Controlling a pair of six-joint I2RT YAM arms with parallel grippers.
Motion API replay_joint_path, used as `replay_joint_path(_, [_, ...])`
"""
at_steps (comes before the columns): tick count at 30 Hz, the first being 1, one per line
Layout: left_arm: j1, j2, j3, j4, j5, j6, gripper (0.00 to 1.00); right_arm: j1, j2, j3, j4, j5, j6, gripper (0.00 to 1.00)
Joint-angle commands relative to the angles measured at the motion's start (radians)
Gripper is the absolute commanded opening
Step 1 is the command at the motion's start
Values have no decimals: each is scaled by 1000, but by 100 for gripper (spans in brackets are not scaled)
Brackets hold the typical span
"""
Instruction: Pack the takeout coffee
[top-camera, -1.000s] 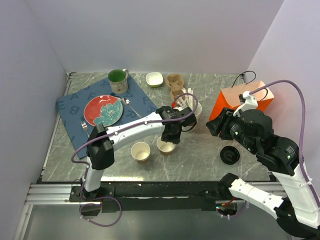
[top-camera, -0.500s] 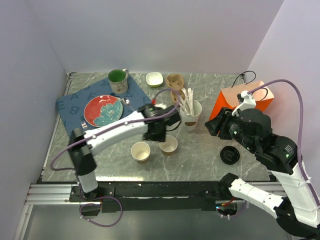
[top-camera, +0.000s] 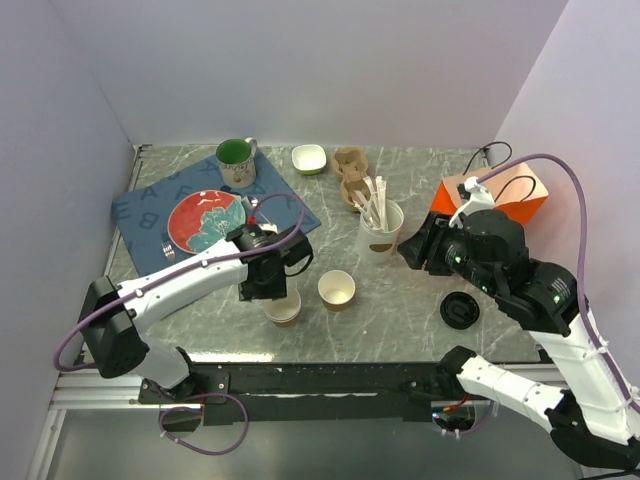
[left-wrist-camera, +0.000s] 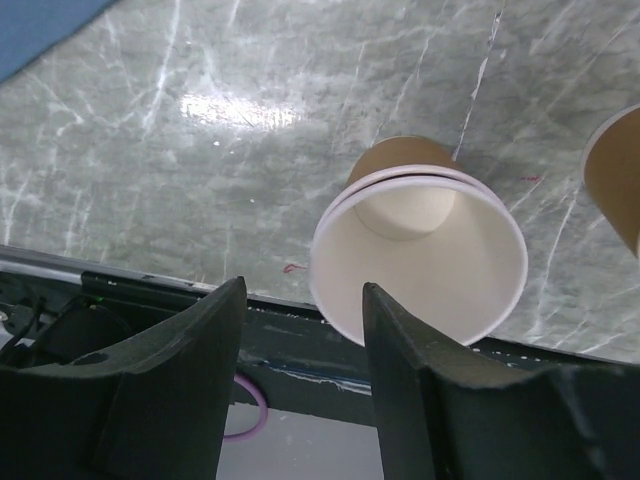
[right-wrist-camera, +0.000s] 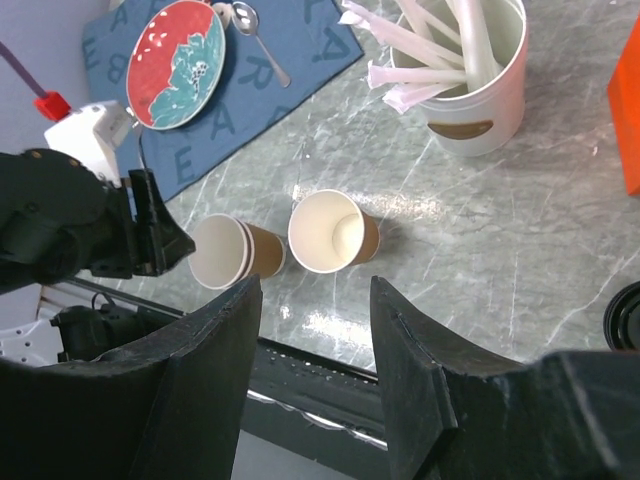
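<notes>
Left arm (top-camera: 190, 275) sweeps from its base at the near left, elbow out at the left edge, forearm running right toward the middle. The left gripper (left-wrist-camera: 303, 300) points down, fingers spread apart. Over on the right, the right arm (top-camera: 545, 290) stands tall and folds over, wrist leaning left; the right gripper (right-wrist-camera: 315, 290) hangs high, fingers parted.

Bright, even light from overhead; top view sharp thruout. Shadows soft, short. White glare patch on table (left-wrist-camera: 235, 108) in left wrist view, fainter one in right. Up close to lens, left gripper (left-wrist-camera: 302, 300) & right gripper (right-wrist-camera: 315, 290) near-black, bit blurred. Slight wide-angle stretch at wrist-view edges.
</notes>
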Motion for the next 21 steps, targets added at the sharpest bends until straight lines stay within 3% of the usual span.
replay_joint_path(1, [3,-27,-56,105,28,-12,56,-5,4,-5,42,-5,-6,56])
replay_joint_path(7, [45,10,-140,128,33,-32,48,-5,0,-3,36,-5,-4,56])
replay_joint_path(9, [68,14,-145,109,15,-39,32,-5,-3,-3,36,-5,-6,56])
replay_joint_path(12, [106,8,-148,43,-37,-68,22,-5,-6,-3,33,-2,-7,56])
replay_joint_path(21, [298,-153,-249,-94,-79,-108,18,-6,3,9,19,-22,-20,56])
